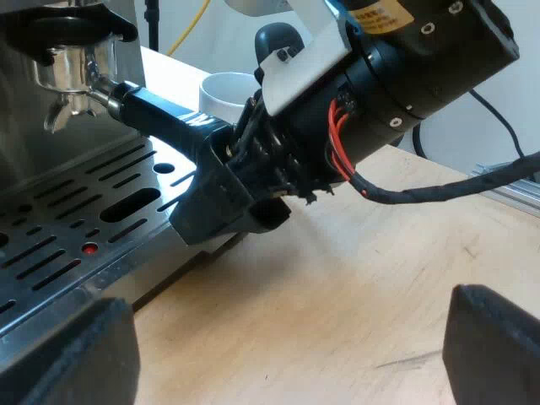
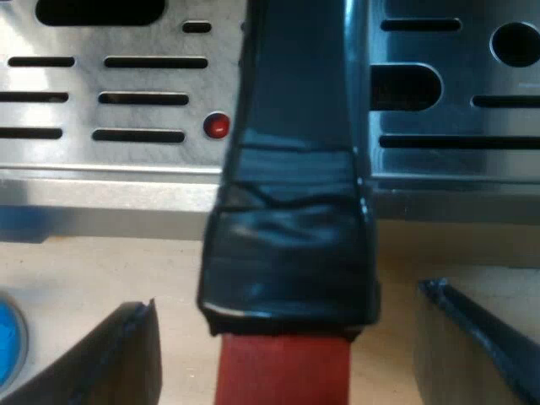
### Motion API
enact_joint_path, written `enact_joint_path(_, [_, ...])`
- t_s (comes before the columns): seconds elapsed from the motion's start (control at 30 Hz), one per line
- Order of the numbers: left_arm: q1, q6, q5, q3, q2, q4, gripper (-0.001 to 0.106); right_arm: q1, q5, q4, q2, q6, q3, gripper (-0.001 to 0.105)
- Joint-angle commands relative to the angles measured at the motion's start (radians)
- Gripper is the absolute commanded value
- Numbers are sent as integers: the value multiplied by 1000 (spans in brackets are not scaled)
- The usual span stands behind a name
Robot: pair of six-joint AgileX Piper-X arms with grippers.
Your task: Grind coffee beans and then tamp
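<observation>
The metal holder [image 1: 72, 72] is locked into the espresso machine's front [image 1: 34, 126]. Its dark handle [image 1: 160, 110] reaches out over the drip tray [image 1: 76, 228]. My right gripper [image 1: 221, 190] sits around the outer end of that handle. From the right wrist, the handle [image 2: 291, 169] and its red end [image 2: 283, 371] run between my right gripper [image 2: 287, 337]; its fingers [image 2: 126, 354] stand a little apart from the handle on both sides, open. My left gripper [image 1: 291, 346] is open over the wooden table, holding nothing, a short way off the drip tray.
A white mug [image 1: 226, 94] stands on the table [image 1: 363, 278] beyond the right arm. A blue tamper [image 2: 7, 342] lies on the table near the tray's edge. The slotted drip tray [image 2: 110, 101] has a small red button [image 2: 217, 125].
</observation>
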Motion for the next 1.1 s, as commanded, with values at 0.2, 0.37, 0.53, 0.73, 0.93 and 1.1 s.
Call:
enact_joint_path(0.2, [-5, -11, 8, -4, -6, -2, 85, -4, -3, 6, -3, -10, -2, 63])
enact_joint_path(0.37, [-5, -11, 8, -4, -6, -2, 85, -4, -3, 6, -3, -10, -2, 46])
enact_joint_path(0.53, [-5, -11, 8, -4, -6, -2, 85, -4, -3, 6, -3, -10, -2, 28])
enact_joint_path(0.73, [-5, -11, 8, -4, -6, -2, 85, -4, -3, 6, -3, -10, -2, 9])
enact_joint_path(0.93, [-5, -11, 8, -4, -6, -2, 85, -4, 6, 6, -3, -10, -2, 0])
enact_joint_path(1.1, [-5, -11, 8, -4, -6, -2, 85, -4, 5, 6, -3, -12, -2, 0])
